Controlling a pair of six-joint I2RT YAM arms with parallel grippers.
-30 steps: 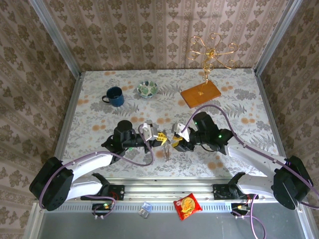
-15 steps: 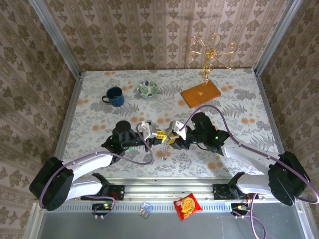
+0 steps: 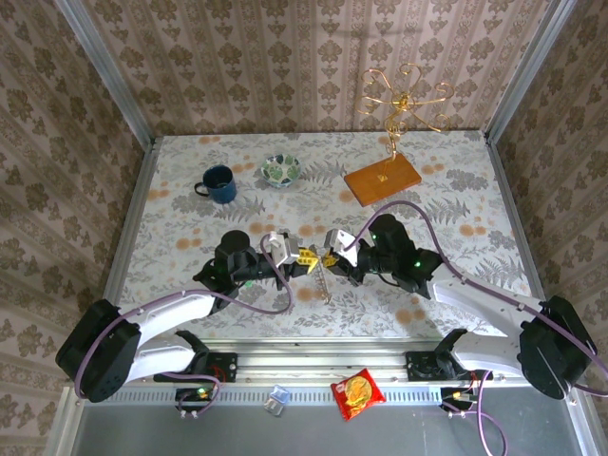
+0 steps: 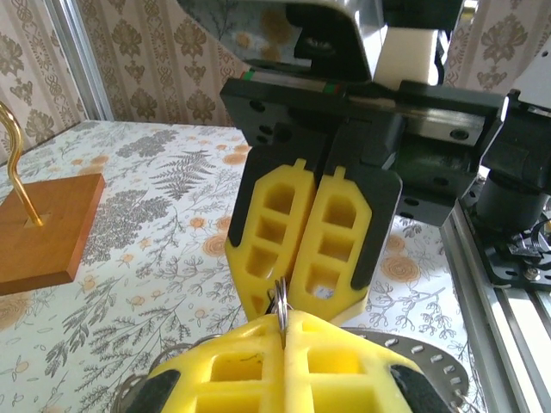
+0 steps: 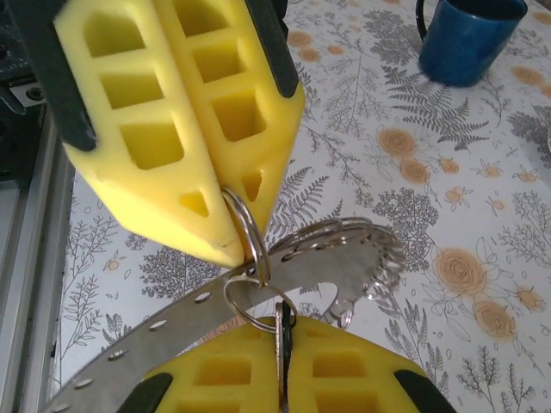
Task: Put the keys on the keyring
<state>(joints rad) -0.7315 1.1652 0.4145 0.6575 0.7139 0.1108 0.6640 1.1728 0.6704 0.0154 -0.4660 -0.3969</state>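
Yellow foam pads of my left gripper (image 4: 282, 322) are pressed shut on a steel keyring (image 5: 244, 220). My right gripper (image 5: 281, 344), tip to tip with it, is closed on a thin metal piece (image 5: 280, 329), too edge-on to call a key. Two rings link there, the second ring (image 5: 250, 298) carrying several perforated strips (image 5: 181, 314) above the table (image 3: 456, 190). One blue mug (image 5: 469, 34) stands well apart.

Just below the keyring (image 5: 244, 225), a thin metal blade (image 5: 281, 337) is buried between the right hand's (image 5: 285, 320) yellow pads, its head hidden. Up and right of the keyring, the blue mug (image 5: 469, 39) is cut off by the top edge. From above, the keyring is too small to make out.
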